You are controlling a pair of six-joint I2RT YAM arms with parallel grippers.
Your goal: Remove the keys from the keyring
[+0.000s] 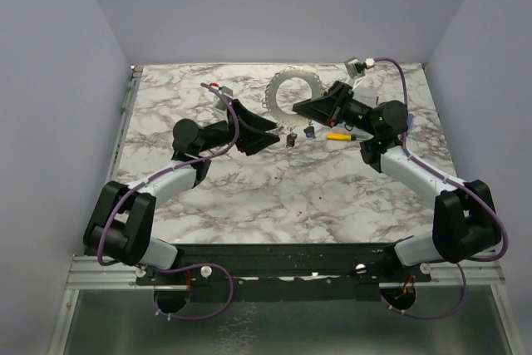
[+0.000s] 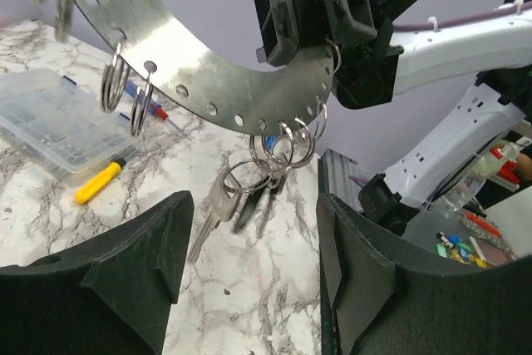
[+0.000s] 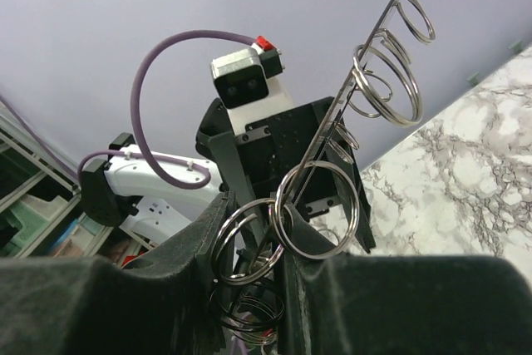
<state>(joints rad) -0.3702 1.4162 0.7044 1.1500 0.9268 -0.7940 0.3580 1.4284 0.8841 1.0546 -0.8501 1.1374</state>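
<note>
Right gripper (image 2: 312, 35) hides the keyring's (image 2: 208, 72) clamped edge.

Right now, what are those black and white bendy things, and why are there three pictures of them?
They are two robot arms bolted to a marble table. One picture looks down from above. The other two come from small cameras on each arm's wrist, so you see each arm's own fingers up close.

The right end effector is shut on the keyring, a big flat grey metal ring with little holes around its rim, holding it up off the table. Small wire loops hang from those holes, and a bunch of keys dangles from some of them. The left end effector is open, just to the left of the keys, gripping nothing.

On the table lie a yellow tool, a clear plastic box and a few small bits.
</note>
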